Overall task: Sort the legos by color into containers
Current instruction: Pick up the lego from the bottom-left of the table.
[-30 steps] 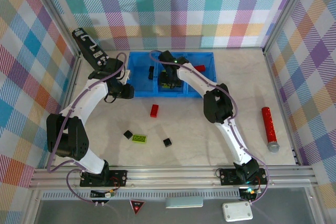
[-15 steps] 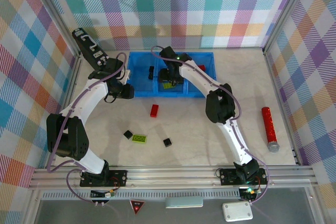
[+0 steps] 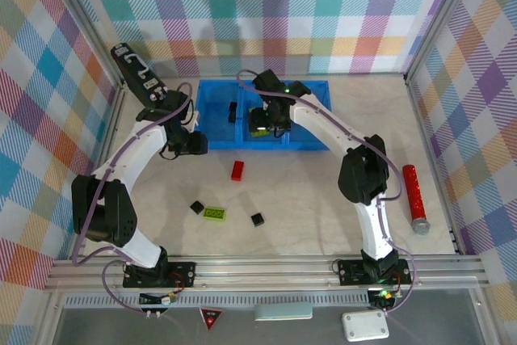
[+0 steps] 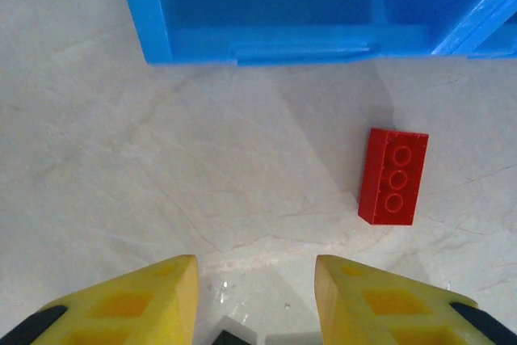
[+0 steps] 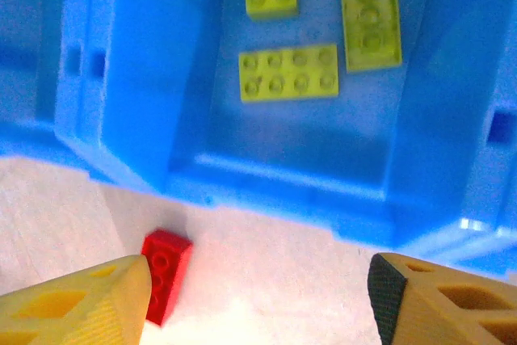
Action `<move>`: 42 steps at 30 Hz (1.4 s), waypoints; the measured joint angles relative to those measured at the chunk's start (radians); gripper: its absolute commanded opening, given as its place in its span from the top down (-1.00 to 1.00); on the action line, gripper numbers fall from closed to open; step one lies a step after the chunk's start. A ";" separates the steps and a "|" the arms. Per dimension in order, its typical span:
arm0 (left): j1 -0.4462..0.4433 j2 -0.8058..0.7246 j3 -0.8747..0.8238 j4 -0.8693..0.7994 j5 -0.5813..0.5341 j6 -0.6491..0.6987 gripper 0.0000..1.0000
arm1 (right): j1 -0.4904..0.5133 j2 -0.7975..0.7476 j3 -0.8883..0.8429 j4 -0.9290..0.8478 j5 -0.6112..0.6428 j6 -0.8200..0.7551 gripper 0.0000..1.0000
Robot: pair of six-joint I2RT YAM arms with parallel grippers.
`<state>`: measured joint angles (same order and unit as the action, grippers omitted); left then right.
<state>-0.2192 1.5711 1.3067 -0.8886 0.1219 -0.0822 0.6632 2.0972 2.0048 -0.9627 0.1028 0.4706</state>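
Left gripper (image 4: 252, 272): fingers slightly apart, empty, over the table near a red brick (image 4: 393, 175).
Table (image 3: 307, 199): black brick (image 3: 197, 208), green brick (image 3: 215, 213), another black brick (image 3: 257, 219).
Bin (image 3: 212, 84): green bricks (image 5: 288, 73) in the middle compartment.
Right gripper (image 5: 258, 268): spread wide, empty.

the table (image 3: 307, 199) is pale, marble-veined and smooth with a faint sheen; the blue bin (image 4: 153, 6) is moulded plastic, glossy, opaque at its walls; the red brick (image 4: 393, 175) is hard shiny plastic; the lime bricks (image 5: 288, 73) look the same; the left pincer (image 4: 252, 288) is matt yellow plastic; the walls (image 3: 266, 6) look like matt checked cloth; the front rail (image 3: 266, 268) is brushed metal; the red cylinder (image 3: 414, 197) is glossy with a metal cap.
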 measured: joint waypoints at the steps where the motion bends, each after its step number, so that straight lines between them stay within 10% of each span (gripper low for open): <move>1: -0.005 -0.006 -0.013 -0.001 0.000 -0.013 0.13 | 0.005 -0.017 -0.029 0.003 -0.003 -0.001 -0.44; 23: -0.087 -0.251 -0.518 0.063 -0.034 -0.408 -0.31 | 0.028 -0.241 -0.396 0.107 -0.036 -0.008 -0.44; 42: -0.109 -0.185 -0.600 0.224 -0.038 -0.505 -0.14 | 0.028 -0.241 -0.438 0.125 -0.044 -0.008 -0.42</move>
<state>-0.3279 1.3865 0.7063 -0.6647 0.0837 -0.5869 0.6914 1.8557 1.5673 -0.8375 0.0586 0.4625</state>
